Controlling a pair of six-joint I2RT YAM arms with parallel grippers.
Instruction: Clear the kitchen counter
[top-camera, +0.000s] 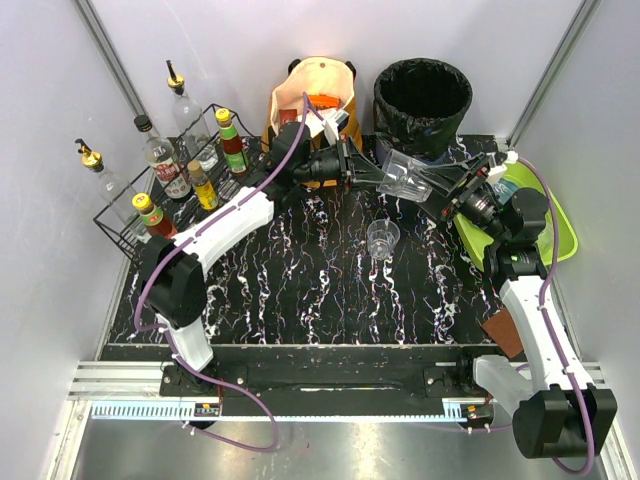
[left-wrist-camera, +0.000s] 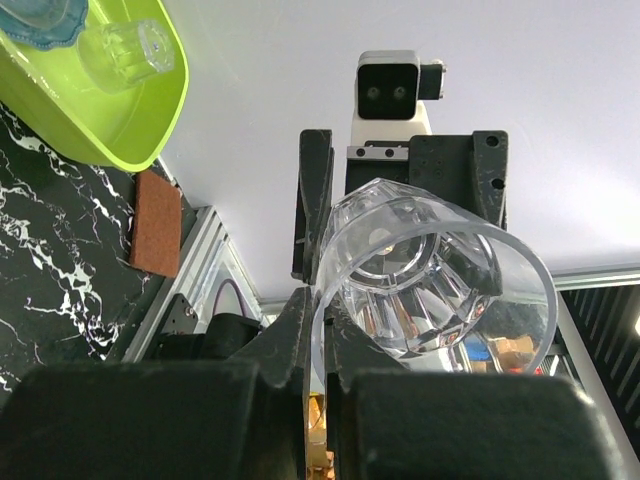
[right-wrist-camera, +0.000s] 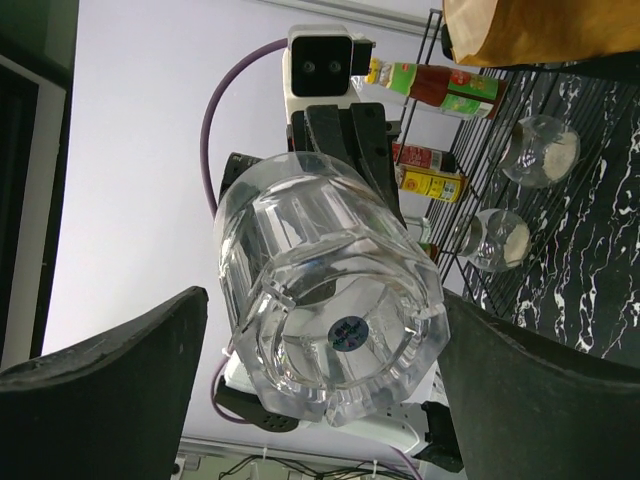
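A clear faceted glass tumbler hangs on its side in the air above the back of the black marble-veined kitchen counter. My left gripper is shut on the tumbler's rim; in the left wrist view the two fingers pinch the rim wall. My right gripper faces it from the right, open, with its fingers on either side of the tumbler's base. A gap shows at its left finger.
A small clear glass stands mid-counter. A lime-green tray at the right holds a blue item and a glass. A brown sponge lies at the front right. A wire rack of bottles stands at the left. A paper bag and a black bin stand behind.
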